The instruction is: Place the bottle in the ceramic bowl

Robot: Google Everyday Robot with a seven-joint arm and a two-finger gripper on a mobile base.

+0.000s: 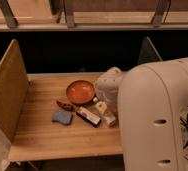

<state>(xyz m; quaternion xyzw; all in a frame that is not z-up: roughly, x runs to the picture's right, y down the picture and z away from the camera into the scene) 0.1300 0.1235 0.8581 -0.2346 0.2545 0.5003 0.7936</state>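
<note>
Ideally the gripper (101,105), poised just above the slim cream-white bottle (107,118) lying at five o'clock of the round orange-red ceramic bowl (80,92), open or closed I cannot tell, should straddle the bottle's middle squarely.

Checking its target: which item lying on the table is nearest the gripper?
The cream-white bottle, right by the gripper beside the ceramic bowl; the red-and-white box, blue pad and dark-red item lie farther left.
</note>
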